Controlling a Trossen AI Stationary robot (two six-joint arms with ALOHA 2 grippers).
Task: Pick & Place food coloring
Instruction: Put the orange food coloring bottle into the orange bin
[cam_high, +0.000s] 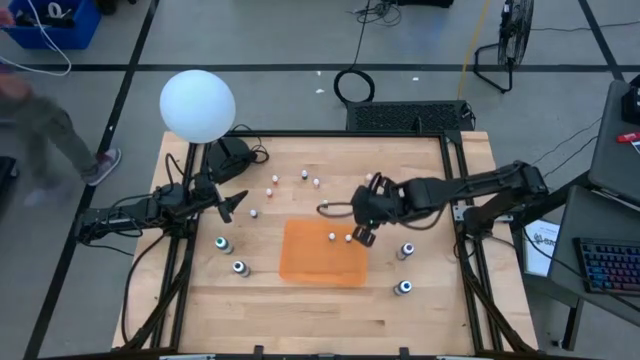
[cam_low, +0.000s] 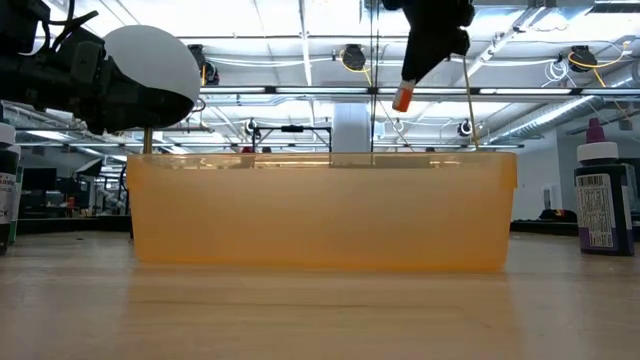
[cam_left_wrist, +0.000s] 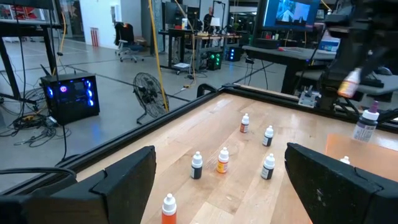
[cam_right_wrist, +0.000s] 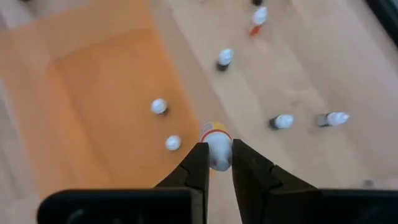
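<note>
My right gripper (cam_high: 362, 234) hovers over the far right corner of the translucent orange tray (cam_high: 322, 262), shut on a tiny food coloring bottle (cam_right_wrist: 216, 138). Two tiny white-topped bottles (cam_high: 332, 236) stand inside the tray. Several more stand on the bare wood toward the far left (cam_high: 304, 175). Larger bottles stand left (cam_high: 221, 243) and right (cam_high: 406, 250) of the tray. My left gripper (cam_high: 235, 205) waits open at the table's left, its fingers facing the scattered bottles (cam_left_wrist: 222, 160). My right gripper pinches the tiny bottle between its two fingers (cam_right_wrist: 198, 163) at the white-capped top end (cam_right_wrist: 219, 155), coming from above and pointing down. The bottle is lifted clear; its orange-banded body (cam_low: 403, 97) hangs slightly tilted below the fingertips, above the tray.
A white globe lamp (cam_high: 197, 105) stands over the table's far left corner. Black frame rails (cam_high: 455, 180) border the wood. A purple-topped bottle (cam_low: 603, 195) shows at the low view's right. A person (cam_high: 40, 125) walks past on the floor beyond the left side.
</note>
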